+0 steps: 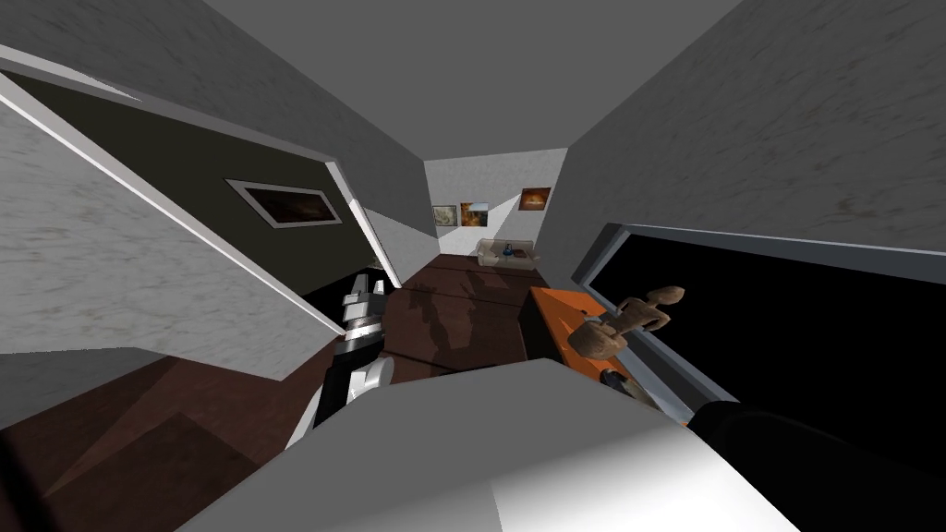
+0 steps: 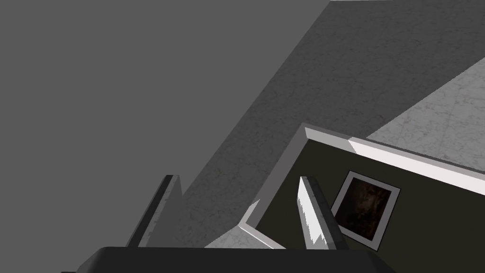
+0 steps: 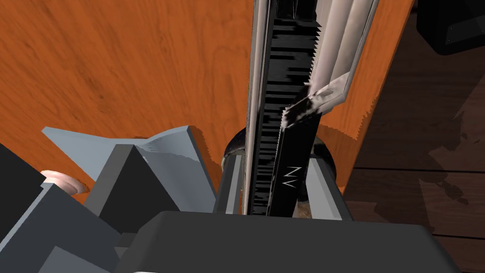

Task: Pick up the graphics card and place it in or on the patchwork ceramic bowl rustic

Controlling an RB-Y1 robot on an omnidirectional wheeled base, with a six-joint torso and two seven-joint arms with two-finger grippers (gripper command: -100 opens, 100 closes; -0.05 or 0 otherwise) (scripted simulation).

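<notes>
The graphics card (image 3: 284,95), a long black and silver slab, stands edge-on between the fingers of my right gripper (image 3: 279,163), which is shut on its lower end. It hangs over the orange wooden table top (image 3: 118,71), close to the table's edge. A dark round rim (image 3: 233,146) peeks out on both sides of the card just beyond the fingers; I cannot tell if it is the bowl. My left gripper (image 2: 237,213) is open and holds nothing, raised at my left (image 1: 365,294) beside a doorway.
A grey-blue angular object (image 3: 147,151) lies on the table right beside my right hand. A brown carved figure (image 1: 628,323) stands on the orange table (image 1: 554,319). Dark wood floor (image 3: 417,142) lies past the table edge. A black area spreads behind the table.
</notes>
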